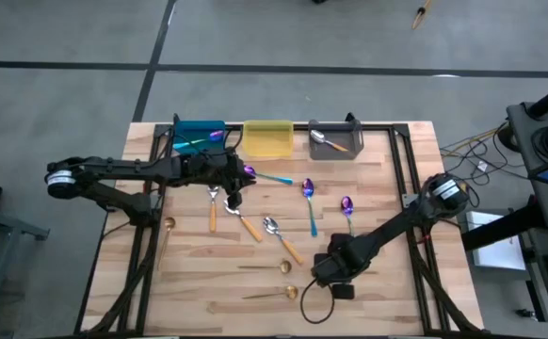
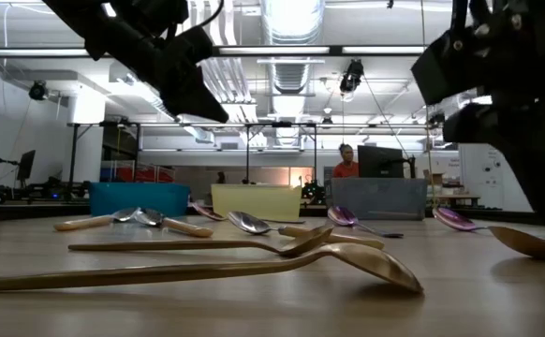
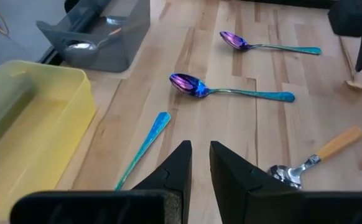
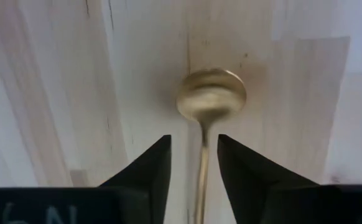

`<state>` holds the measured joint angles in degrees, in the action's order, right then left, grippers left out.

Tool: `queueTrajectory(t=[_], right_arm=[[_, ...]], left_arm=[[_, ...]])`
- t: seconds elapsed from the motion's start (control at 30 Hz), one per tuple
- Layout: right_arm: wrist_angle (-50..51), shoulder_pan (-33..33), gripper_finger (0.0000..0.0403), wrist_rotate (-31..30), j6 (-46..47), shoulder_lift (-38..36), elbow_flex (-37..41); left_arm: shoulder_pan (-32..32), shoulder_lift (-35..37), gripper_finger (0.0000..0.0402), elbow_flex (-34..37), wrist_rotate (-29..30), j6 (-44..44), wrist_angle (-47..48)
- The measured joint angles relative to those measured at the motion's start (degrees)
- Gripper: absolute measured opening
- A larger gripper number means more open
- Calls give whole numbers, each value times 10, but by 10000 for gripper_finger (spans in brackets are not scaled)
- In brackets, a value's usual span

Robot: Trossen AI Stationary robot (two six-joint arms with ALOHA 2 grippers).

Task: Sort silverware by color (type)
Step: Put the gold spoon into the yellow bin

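My right gripper (image 4: 194, 140) points down over the table's near right part (image 1: 323, 271), open. Its fingers stand on either side of a gold spoon's handle (image 4: 201, 180), with the bowl (image 4: 211, 93) just beyond them; I see no touch. Two more gold spoons (image 1: 266, 268) (image 1: 272, 295) lie flat to its left, and another (image 1: 169, 226) lies at the far left. Purple spoons with teal handles (image 1: 310, 202) (image 1: 347, 207) (image 3: 145, 146) and orange-handled spoons (image 1: 212, 209) (image 1: 283, 240) lie mid-table. My left gripper (image 3: 200, 146) hovers near the bins (image 1: 236, 179), down to a narrow slit, holding nothing.
A blue bin (image 1: 199, 137) with a purple spoon, a yellow bin (image 1: 267, 138) and a gray bin (image 1: 335, 139) with an orange-handled spoon stand along the far edge. A black rail frame (image 1: 401, 169) borders the table. A person (image 2: 346, 164) sits far behind.
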<state>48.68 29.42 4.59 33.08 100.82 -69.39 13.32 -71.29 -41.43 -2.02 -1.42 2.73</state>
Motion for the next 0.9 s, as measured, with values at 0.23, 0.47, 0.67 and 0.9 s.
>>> queueTrajectory(t=[0.23,0.47,0.67,0.9], right_arm=[[-28,1,147,-3,4,24,21],[-71,-1,106,-4,5,29,54],[-78,-4,21,-8,3,28,67],[-47,-16,11,-6,-9,8,42]], left_arm=[[0,0,40,0,0,-34,-18],[0,0,40,-2,1,-85,-47],[0,0,40,-29,1,-133,-49],[0,0,40,-61,1,-177,-49]])
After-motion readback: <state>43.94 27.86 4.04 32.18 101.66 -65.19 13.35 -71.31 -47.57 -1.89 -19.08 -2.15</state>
